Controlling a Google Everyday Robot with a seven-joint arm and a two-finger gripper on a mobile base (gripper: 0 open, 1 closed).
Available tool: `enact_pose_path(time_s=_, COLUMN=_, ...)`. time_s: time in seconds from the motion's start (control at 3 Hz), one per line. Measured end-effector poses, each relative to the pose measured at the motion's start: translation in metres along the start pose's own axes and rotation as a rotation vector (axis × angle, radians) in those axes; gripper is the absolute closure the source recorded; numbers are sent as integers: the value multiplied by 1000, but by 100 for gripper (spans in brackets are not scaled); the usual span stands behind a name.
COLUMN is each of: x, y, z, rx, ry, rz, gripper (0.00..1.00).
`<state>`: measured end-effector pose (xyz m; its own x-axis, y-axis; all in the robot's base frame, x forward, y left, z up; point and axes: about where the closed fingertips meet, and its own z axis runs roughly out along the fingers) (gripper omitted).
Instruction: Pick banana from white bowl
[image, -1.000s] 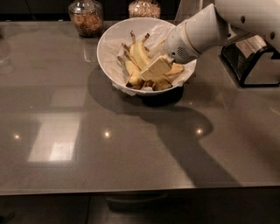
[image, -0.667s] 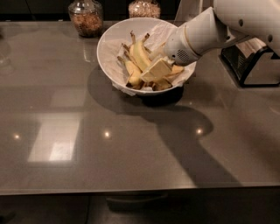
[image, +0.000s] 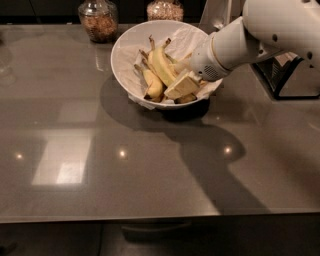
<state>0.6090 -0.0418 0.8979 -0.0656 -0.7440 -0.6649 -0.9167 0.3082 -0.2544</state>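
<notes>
Lying among the other fruit in the white bowl (image: 120, 56), the banana (image: 161, 66) is the longest one there, pale yellow-green and curved, with its brown stem pointing up toward the far rim. A shorter yellow banana (image: 153, 85) lies against its left side, and more brown stems stick up beside it. Crumpled white paper (image: 193, 38) lines the bowl under the fruit and spills over the near edge. The gripper (image: 183, 85) is down inside the bowl at the right of the pile, its pale flat end lying on the fruit just beside the long banana's lower part; whether it is closed on anything cannot be told. The white arm (image: 235, 46) reaches in from the upper right over the rim. The bowl stands on the far half of the grey glossy counter (image: 150, 175). Two glass jars (image: 98, 20) stand behind it at the back edge, and a dark boxy object (image: 295, 80) sits to the right.
</notes>
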Motion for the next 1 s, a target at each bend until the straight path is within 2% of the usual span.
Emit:
enact_pose_path(time_s=0.33, x=-2, y=3, z=-2, rx=73, ry=20, rz=-44, gripper=62)
enact_pose_path(time_s=0.67, x=-8, y=5, z=-7, rx=129, ry=26, rz=-70, gripper=85)
enact_pose_path(time_s=1.0, x=-14, y=9, z=-12, rx=151, ry=23, rz=-83, gripper=100)
